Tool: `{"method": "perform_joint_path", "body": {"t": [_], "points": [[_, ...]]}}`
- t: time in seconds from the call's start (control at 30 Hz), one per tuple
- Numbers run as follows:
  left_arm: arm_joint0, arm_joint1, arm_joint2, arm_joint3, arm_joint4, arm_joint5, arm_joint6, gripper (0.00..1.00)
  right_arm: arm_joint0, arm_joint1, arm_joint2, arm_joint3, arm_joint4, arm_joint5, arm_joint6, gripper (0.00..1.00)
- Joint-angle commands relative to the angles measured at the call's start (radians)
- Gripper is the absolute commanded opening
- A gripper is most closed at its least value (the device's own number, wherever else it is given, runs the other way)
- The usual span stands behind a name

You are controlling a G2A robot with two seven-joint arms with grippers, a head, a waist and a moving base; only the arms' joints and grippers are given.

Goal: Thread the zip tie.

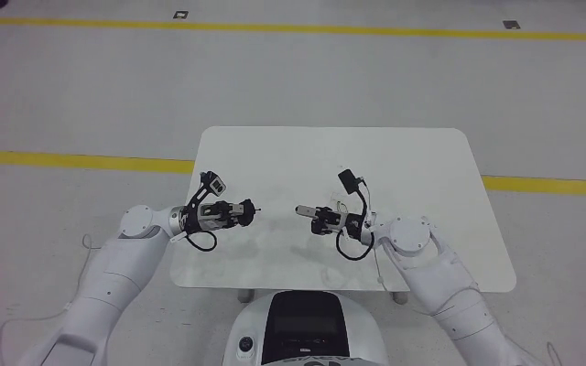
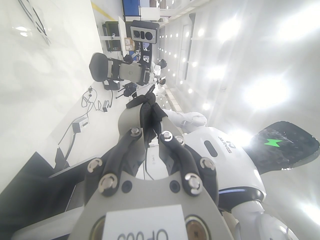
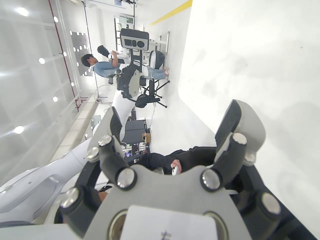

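Note:
My left gripper (image 1: pixel 252 212) hovers over the left part of the white table (image 1: pixel 412 165), pointing toward the middle. In the left wrist view it (image 2: pixel 150 102) is shut on a black zip tie (image 2: pixel 146 99), which sticks out bunched past the fingertips. My right gripper (image 1: pixel 300 210) faces it from a short distance, with a gap of bare table between the two. Its fingers (image 3: pixel 233 118) stand wide apart with nothing between them, so this gripper (image 3: pixel 175 116) is open. Loose black zip ties (image 2: pixel 28 11) lie on the tabletop farther off.
The table's near edge (image 1: pixel 275 290) runs just under both arms. Bare tabletop stretches behind and to the right of the grippers. A yellow floor line (image 1: pixel 92 161) passes beyond the table.

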Motion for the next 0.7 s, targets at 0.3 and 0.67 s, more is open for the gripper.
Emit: {"method": "perform_joint_path", "body": {"t": [0.3,0.67], "points": [[0.0,0.0,0.0,0.0,0.0,0.0,0.0,0.0,0.015,0.019,-0.011,-0.173,-0.312,0.261,-0.041,1.0],[0.0,0.0,0.0,0.0,0.0,0.0,0.0,0.0,0.184,-0.017,-0.123,-0.044,-0.653,0.334,0.201,1.0]]}}
